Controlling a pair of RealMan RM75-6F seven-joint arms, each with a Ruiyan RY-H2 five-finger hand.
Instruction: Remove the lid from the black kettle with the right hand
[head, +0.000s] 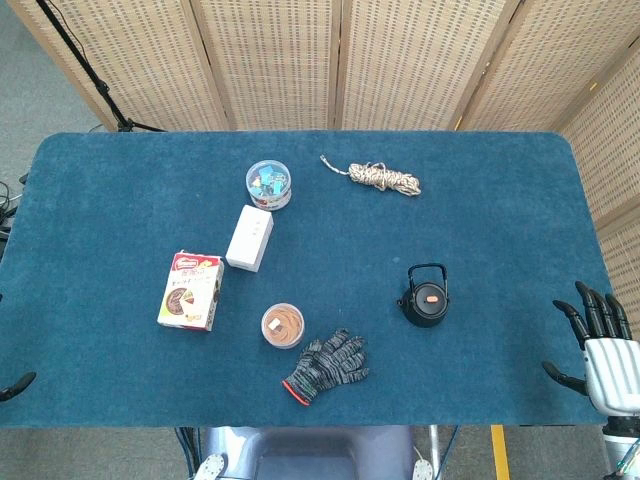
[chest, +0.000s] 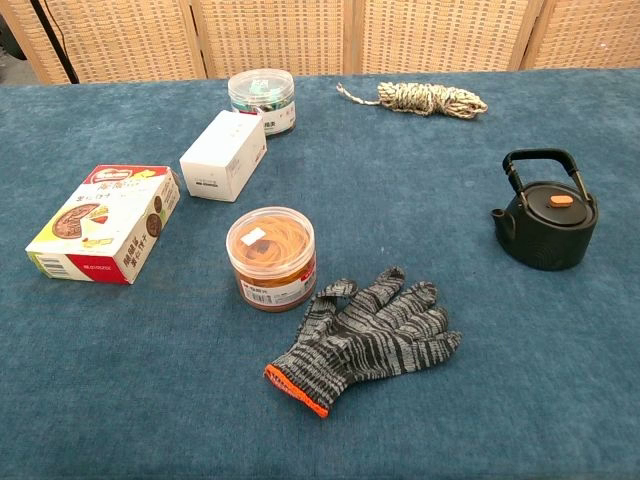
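Note:
The black kettle (head: 426, 298) (chest: 547, 222) stands upright on the blue table, right of centre, its handle raised. Its lid (head: 430, 296) (chest: 561, 203) sits in place, topped by a small orange knob. My right hand (head: 600, 348) is at the table's right front edge in the head view, fingers spread and empty, well to the right of the kettle. Of my left hand only a dark fingertip (head: 20, 384) shows at the left front edge; its state is not visible. Neither hand appears in the chest view.
A grey striped glove (head: 326, 367) (chest: 365, 337) lies front centre, beside a tub of rubber bands (head: 283, 325) (chest: 271, 256). A snack box (head: 191, 290), a white box (head: 250, 238), a tub of clips (head: 268, 184) and a coiled rope (head: 383, 177) lie further back.

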